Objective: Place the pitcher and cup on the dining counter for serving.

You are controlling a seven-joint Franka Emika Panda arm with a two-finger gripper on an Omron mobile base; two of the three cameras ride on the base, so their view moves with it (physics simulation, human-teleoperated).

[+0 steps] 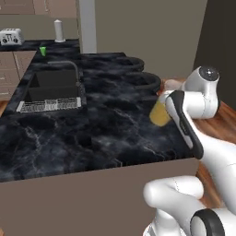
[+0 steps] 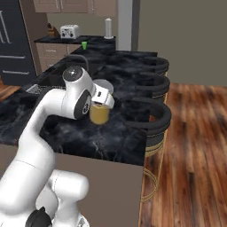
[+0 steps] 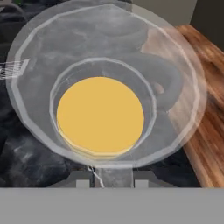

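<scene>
Pitcher (image 2: 99, 113), a tall clear cylindrical vessel with orange-yellow liquid in its lower part, stands upright with its long axis vertical and its open mouth upward; in the hand view we look straight down that axis onto the round orange disc of liquid (image 3: 100, 115). We see it over the near right part of the dining counter (image 1: 92, 133), a black marble slab with white veins, tan side panels and an inset sink (image 1: 51, 87); we cannot tell whether its base touches the slab. The white arm's two-finger gripper (image 2: 102, 98) sits at the vessel's rim, and we read its jaws as clamped on the clear handle. A small bright green tapered cup (image 1: 43, 50) stands upright on the far black worktop, well apart from the pitcher, near a white toaster (image 1: 10, 36). We can read no labels or writing.
</scene>
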